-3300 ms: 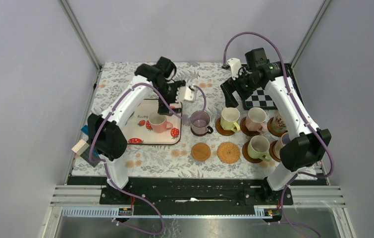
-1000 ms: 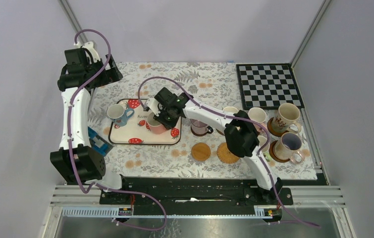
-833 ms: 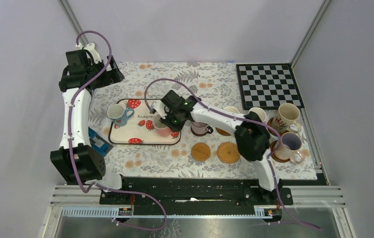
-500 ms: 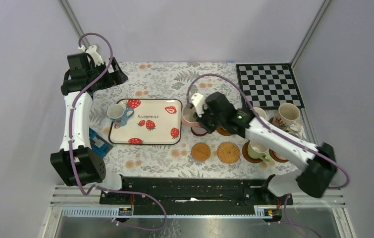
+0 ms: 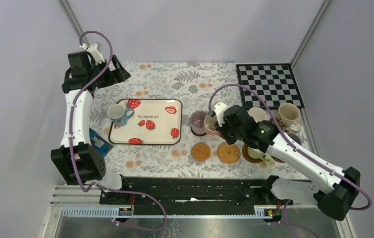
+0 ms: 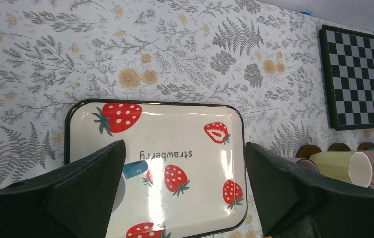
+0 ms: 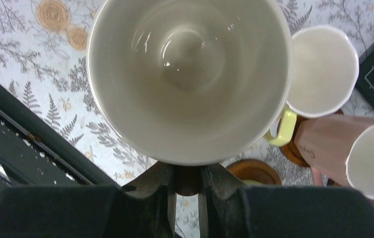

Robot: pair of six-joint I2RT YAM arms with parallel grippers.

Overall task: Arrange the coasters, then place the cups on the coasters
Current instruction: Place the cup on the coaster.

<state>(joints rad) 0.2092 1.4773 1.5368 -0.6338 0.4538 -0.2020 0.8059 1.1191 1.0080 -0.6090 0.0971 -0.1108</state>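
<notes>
Pink cup (image 5: 209,125), pinched in the right hand (image 7: 187,186), is being carried from the tray (image 5: 145,107) toward bare coasters (image 5: 200,151), left hand (image 6: 182,153) being held spread.

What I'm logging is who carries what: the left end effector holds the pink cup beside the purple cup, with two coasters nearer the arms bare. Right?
Wrong arm: the right end effector holds the pink cup, as the top external view shows; the left end effector is open and empty. The rest stands: beside the purple cup, wooden coaster and woven coaster bare.
</notes>
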